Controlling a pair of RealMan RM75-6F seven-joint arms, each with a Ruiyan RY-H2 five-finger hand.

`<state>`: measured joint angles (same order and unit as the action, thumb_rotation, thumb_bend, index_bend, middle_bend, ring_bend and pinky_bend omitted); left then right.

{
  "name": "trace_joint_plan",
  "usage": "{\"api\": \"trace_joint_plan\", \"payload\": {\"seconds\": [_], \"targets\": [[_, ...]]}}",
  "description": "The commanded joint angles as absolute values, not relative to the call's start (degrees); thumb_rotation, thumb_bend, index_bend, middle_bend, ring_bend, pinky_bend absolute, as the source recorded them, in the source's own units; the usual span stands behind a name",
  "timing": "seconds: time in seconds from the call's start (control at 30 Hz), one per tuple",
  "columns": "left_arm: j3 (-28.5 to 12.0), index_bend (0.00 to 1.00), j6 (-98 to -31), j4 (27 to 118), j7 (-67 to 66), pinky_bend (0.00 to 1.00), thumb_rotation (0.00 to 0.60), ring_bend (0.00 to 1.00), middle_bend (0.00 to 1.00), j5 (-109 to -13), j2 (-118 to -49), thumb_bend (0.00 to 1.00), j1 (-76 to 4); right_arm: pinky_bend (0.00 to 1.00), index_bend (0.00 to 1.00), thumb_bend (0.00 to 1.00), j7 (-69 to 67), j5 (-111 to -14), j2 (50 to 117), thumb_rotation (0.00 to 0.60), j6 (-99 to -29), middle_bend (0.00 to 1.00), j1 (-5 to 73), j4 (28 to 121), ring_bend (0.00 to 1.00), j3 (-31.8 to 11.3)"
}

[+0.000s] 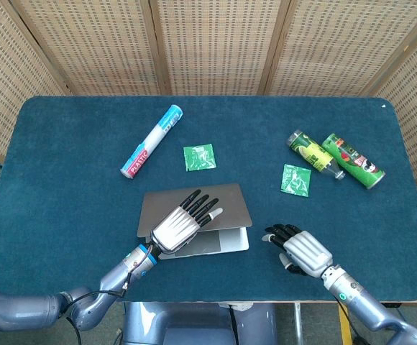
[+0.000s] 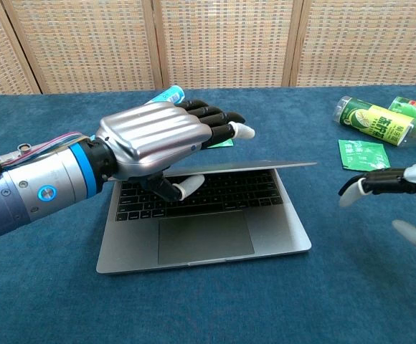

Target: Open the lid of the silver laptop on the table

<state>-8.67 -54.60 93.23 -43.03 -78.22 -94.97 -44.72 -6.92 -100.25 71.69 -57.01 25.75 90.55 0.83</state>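
The silver laptop [image 1: 228, 207] lies near the table's front edge, its lid [image 2: 283, 165] raised a little so the keyboard [image 2: 229, 192] and trackpad show. My left hand [image 2: 158, 140] holds the lid's front edge, fingers stretched over the top and thumb tucked underneath. In the head view the same left hand [image 1: 183, 223] covers the laptop's left half. My right hand [image 1: 304, 251] hovers just right of the laptop, holding nothing with its fingers apart, and shows at the right edge of the chest view [image 2: 398, 183].
A plastic wrap roll [image 1: 152, 141] lies behind the laptop at the left. Two green packets [image 1: 198, 157] [image 1: 295, 180] lie mid-table. A clear bottle [image 1: 315, 153] and a green can [image 1: 352, 160] lie at the back right.
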Motion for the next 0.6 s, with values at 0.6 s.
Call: {"api": "trace_joint_plan", "payload": {"seconds": [0.6], "targets": [[-7.8,0.00,-55.3,92.5,-42.9,0.00,0.581,0.00,0.00,-77.2,-95.4,0.56,-45.9,0.32,0.29,0.83,4.6,-91.5,83.3,0.600,-50.0,0.31,29.9,88.8,0.26,-1.0]]}}
